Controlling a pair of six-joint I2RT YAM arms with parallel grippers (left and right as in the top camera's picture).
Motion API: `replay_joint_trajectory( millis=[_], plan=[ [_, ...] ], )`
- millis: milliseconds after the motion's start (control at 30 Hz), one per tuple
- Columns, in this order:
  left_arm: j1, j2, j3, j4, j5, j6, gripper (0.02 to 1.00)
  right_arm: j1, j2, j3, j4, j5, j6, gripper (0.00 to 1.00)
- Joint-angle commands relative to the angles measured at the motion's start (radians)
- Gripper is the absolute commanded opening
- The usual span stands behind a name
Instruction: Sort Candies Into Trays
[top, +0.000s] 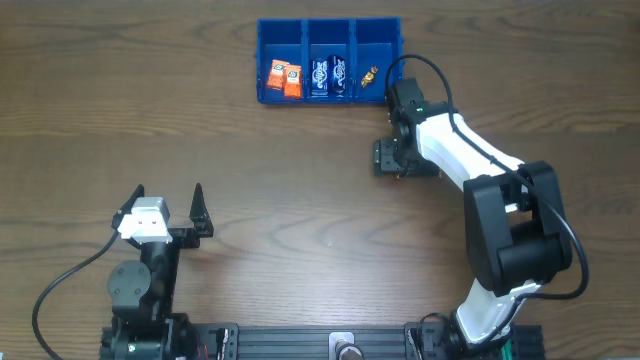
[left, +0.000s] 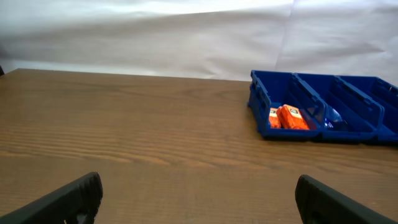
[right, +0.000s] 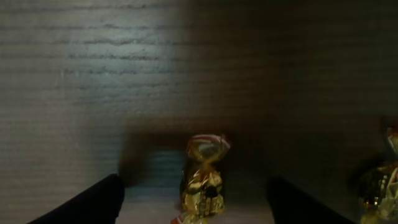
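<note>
- Spread wide, the right pincer (right: 195, 194) sits low over the surface (top: 300, 200), with one dark finger on each side of a gold-wrapped candy (right: 204, 180).
- That candy lies on the wood between the two fingers. Bare surface shows on both sides of it, so neither finger touches it.
- A second gold candy (right: 379, 183) lies on the surface just outside one of the right pincer's fingers.
- In the top view the right pincer (top: 392, 158) is near the blue tray (top: 262, 60), on the side facing the arms' bases and below the tray's right compartment.
- The tray has three compartments in a row. The left one holds two orange candies (top: 284, 77), the middle one holds blue candies (top: 329, 77), and the right one holds a single gold candy (top: 370, 75).
- The left pincer (top: 168, 195) is also spread and holds nothing. It is close to its own base and well apart from the tray.
- From the left wrist, the tray (left: 258, 102) stands far across the wood. The orange candies (left: 288, 117) show in its nearest compartment, and the blue candies (left: 333, 115) are just visible in the next.
</note>
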Motion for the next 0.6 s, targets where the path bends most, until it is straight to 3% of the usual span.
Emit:
replay_joint_trajectory(
  millis=[33,167,400,600],
  plan=[
    [0.003,-0.006,-0.015,-0.042,0.008,0.003,0.996,-0.005,0.012,0.001,0.012,-0.002,0.006,0.599],
    [0.003,-0.006,-0.015,-0.042,0.008,0.003,0.998,-0.005,0.013,0.001,0.011,-0.002,0.006,0.443],
    [0.003,-0.006,-0.015,-0.042,0.009,0.003,0.998,-0.005,0.013,0.000,0.011,-0.002,0.006,0.373],
    [0.003,-0.006,-0.015,-0.042,0.008,0.003,0.998,-0.005,0.013,0.000,0.011,-0.002,0.006,0.211]
  ],
)
